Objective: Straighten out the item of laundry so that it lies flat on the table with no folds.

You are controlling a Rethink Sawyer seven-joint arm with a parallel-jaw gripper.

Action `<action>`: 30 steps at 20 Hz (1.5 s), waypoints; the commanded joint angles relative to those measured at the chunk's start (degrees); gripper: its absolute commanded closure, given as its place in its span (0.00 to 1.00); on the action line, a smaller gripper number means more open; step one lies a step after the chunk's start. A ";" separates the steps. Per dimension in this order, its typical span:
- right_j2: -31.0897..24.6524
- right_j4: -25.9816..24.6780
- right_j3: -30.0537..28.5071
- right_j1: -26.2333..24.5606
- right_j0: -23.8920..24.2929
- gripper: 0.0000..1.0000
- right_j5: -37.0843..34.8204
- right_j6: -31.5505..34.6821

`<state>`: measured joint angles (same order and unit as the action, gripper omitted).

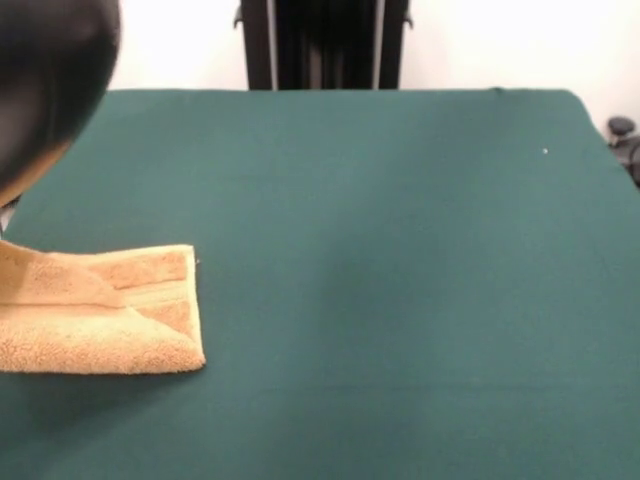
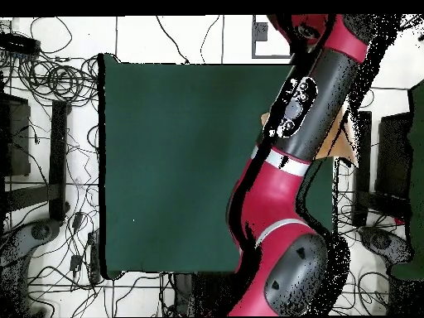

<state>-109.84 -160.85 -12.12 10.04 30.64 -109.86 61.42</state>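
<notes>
The golden-tan towel lies folded at the near left of the green table in the front view. One layer is doubled over with a diagonal fold, and its left part runs out of the picture. In the overhead view only tan bits of the towel show beside the red and black arm, which covers the table's right side. The gripper itself shows in neither view; it is hidden under the arm or lies beyond the picture's edge.
A dark blurred rounded shape fills the front view's top left corner, above the towel. The robot's black pedestal stands at the far edge. Cables and stands surround the table in the overhead view.
</notes>
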 commanded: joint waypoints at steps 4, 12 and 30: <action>-10.11 -8.07 -3.87 -3.68 -2.17 1.00 -3.03 -18.61; -10.99 -8.20 -3.90 -3.89 -1.98 0.00 -3.26 -19.10; -3.48 6.93 -4.87 -0.68 -0.42 0.00 -10.88 -26.15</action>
<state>-120.26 -160.59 -16.69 9.19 31.24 -111.06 59.18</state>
